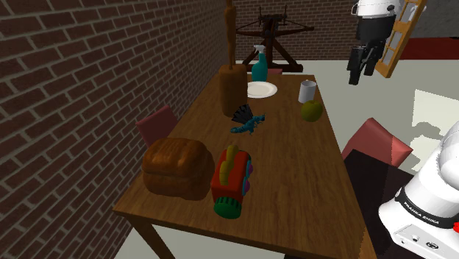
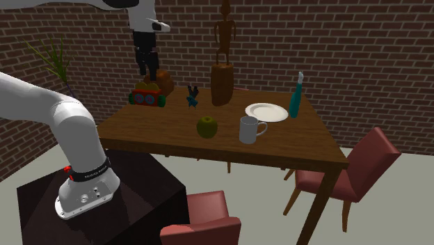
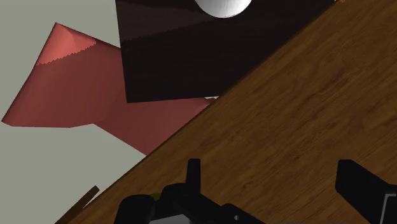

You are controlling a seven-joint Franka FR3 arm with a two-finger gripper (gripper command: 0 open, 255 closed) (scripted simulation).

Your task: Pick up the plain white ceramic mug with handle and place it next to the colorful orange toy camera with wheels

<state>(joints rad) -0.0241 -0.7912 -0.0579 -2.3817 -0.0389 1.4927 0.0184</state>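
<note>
Gripper point(image 1: 358, 76), fingers spread (nothing between them), hangs high over the table point(image 1: 294, 184) edge; white mug point(image 1: 307, 90) stands well apart, below.

Arm point(image 2: 43, 104): thick, rounded white shells, smooth and glossy, split by dark joints. Ringed at the lowest link by a black band point(image 1: 424, 209), lettered FRANKA EMIKA in white; marked with a small red spot on that band in the second exterior view. Seated on a pale grey base flange point(image 2: 82, 200), dotted with small dark screw holes. Ends in an all-black claw point(image 1: 358, 73): blocky body, two slim straight fingers, capped above by a white wrist shell point(image 1: 375, 9).
</note>
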